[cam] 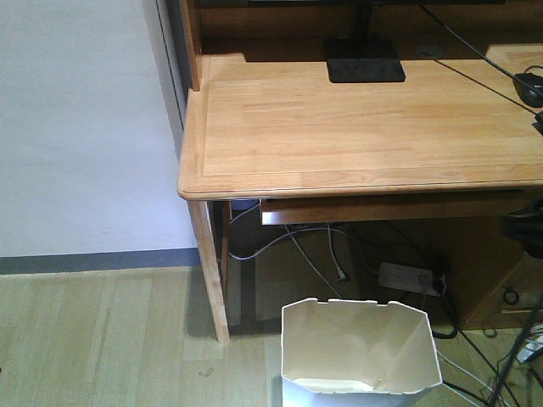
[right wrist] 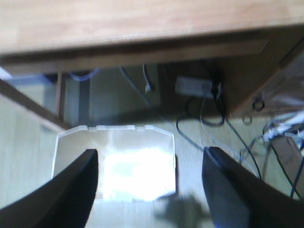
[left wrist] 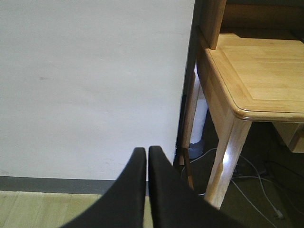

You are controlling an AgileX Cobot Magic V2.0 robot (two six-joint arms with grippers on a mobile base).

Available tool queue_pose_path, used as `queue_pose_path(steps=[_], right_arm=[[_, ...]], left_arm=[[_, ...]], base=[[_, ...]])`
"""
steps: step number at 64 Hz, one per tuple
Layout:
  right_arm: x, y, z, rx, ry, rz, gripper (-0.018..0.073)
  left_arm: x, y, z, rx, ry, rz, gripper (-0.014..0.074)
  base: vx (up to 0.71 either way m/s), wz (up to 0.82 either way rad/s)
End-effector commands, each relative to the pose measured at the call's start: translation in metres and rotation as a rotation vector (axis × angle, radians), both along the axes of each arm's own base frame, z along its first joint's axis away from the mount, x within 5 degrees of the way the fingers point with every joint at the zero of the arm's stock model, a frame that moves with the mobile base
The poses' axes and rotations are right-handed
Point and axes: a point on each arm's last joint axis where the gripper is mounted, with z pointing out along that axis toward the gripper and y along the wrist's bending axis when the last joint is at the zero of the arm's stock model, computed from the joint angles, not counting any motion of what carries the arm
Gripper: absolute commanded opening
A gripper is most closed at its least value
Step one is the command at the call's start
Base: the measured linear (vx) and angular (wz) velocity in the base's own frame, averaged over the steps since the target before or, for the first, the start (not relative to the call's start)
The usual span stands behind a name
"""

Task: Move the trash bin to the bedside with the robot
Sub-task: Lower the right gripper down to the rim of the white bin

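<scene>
The white trash bin (cam: 361, 349) stands on the floor in front of the wooden desk, at the bottom of the front view. It also shows in the right wrist view (right wrist: 118, 161), below my right gripper (right wrist: 149, 159). That gripper is open and empty, high above the bin, its left finger over the bin's left side and its right finger beyond the bin's right rim. My left gripper (left wrist: 147, 156) is shut and empty, pointing at the white wall left of the desk. The bed is out of view.
A light wooden desk (cam: 356, 127) with a monitor stand (cam: 365, 59) fills the upper front view; its leg (cam: 212, 271) stands left of the bin. A power strip (cam: 411, 278) and loose cables (right wrist: 204, 118) lie under the desk. A white wall (cam: 76, 119) is at left.
</scene>
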Motion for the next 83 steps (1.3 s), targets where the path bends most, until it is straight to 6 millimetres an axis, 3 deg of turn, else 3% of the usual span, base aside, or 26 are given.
queue_pose_path(steps=[1,11,27,41,60,83], right_arm=[[0.025,-0.001,0.002,-0.020,0.020,0.047,0.0466],[0.047,0.000,-0.024,-0.017,0.121,0.093,0.0454],[0.080,-0.008,-0.091,0.022,0.324,0.067,0.0438],[0.091,-0.034,-0.145,0.054,0.431,0.043,0.0438],[0.110,-0.041,-0.206,-0.003,0.430,0.067,0.0457],[0.123,-0.041,-0.276,0.004,0.551,0.100,0.0510]], left_arm=[[0.001,0.000,0.005,0.004,-0.077,-0.004,-0.0006],[0.001,0.000,0.005,0.004,-0.077,-0.004,-0.0006],[0.001,0.000,0.005,0.004,-0.077,-0.004,-0.0006],[0.001,0.000,0.005,0.004,-0.077,-0.004,-0.0006],[0.001,0.000,0.005,0.004,-0.077,-0.004,-0.0006],[0.001,0.000,0.005,0.004,-0.077,-0.004,-0.0006]], base=[[0.00,0.00],[0.00,0.00],[0.00,0.00],[0.00,0.00],[0.00,0.00],[0.00,0.00]])
